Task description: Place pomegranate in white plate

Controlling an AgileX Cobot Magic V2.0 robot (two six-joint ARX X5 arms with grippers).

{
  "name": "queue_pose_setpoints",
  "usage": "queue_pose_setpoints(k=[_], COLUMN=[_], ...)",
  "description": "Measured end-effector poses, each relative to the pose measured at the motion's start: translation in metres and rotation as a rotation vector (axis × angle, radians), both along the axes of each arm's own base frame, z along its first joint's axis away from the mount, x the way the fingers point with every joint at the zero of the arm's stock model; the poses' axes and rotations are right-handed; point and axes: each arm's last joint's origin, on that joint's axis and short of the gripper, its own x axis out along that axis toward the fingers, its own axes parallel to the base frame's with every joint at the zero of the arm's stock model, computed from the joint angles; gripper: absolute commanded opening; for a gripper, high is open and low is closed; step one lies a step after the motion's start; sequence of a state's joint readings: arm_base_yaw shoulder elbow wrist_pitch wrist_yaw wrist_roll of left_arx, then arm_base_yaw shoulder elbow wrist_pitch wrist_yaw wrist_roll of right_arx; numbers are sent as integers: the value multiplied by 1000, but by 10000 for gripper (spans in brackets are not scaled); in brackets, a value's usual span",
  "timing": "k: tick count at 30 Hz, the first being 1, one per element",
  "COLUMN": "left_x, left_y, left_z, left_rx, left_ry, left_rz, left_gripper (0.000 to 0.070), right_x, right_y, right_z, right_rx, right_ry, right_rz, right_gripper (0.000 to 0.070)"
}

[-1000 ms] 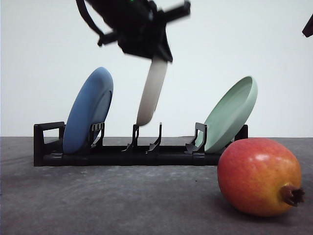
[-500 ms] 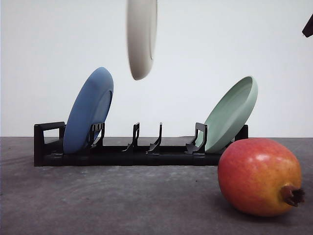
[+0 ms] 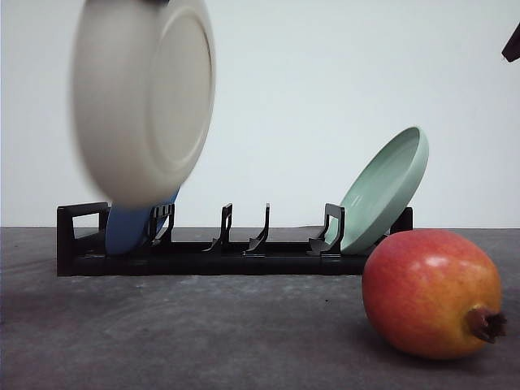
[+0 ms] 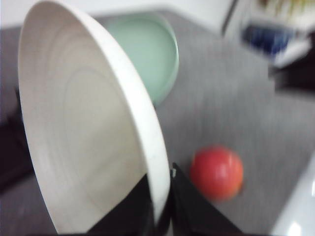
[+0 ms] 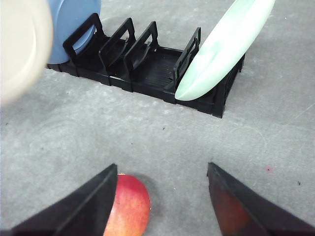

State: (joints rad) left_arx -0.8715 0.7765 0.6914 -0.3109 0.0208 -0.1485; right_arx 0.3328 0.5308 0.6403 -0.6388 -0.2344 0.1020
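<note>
The white plate (image 3: 142,101) hangs in the air at the upper left of the front view, tilted on edge and blurred, in front of the blue plate. My left gripper (image 4: 160,216) is shut on the white plate's (image 4: 88,128) rim. The pomegranate (image 3: 431,292) rests on the grey table at the front right, its dark calyx pointing right; it appears again in the left wrist view (image 4: 216,173). My right gripper (image 5: 162,196) hovers open above the table, with the pomegranate (image 5: 129,206) beside its left finger (image 5: 83,209).
A black dish rack (image 3: 236,248) stands across the back of the table. A blue plate (image 3: 130,231) leans in its left end and a mint-green plate (image 3: 386,191) in its right end. The middle slots (image 5: 133,49) hold nothing.
The white plate came up out of the rack's middle slot, rose, then swung left and toward the camera, turning its face into view. The pomegranate stayed put.
</note>
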Motion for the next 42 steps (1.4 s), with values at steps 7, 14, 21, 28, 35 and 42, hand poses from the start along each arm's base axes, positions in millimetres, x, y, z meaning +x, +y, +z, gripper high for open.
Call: queue_pose_setpoints(k=[7, 14, 21, 28, 35, 42], left_x=[-10, -10, -10, -10, -17, -18], left_y=[-7, -34, -64, -78, -85, -87], left_z=[-23, -50, -88, -107, -107, -110], left_rx=[324, 614, 894, 1001, 975, 963], left_ry=[-24, -109, -152, -183, -210, -180], left_rz=[-93, -183, -272, -288, -323, -370], left_gripper=[3, 2, 1, 0, 8, 165], right_x=[0, 0, 0, 0, 0, 0], right_y=[0, 0, 0, 0, 0, 0], right_z=[0, 0, 0, 0, 0, 0], right_rx=[0, -1, -1, -1, -1, -1], right_ry=[0, 0, 0, 0, 0, 0], right_rz=[0, -1, -1, -1, -2, -2], right_gripper=[370, 370, 370, 370, 370, 370])
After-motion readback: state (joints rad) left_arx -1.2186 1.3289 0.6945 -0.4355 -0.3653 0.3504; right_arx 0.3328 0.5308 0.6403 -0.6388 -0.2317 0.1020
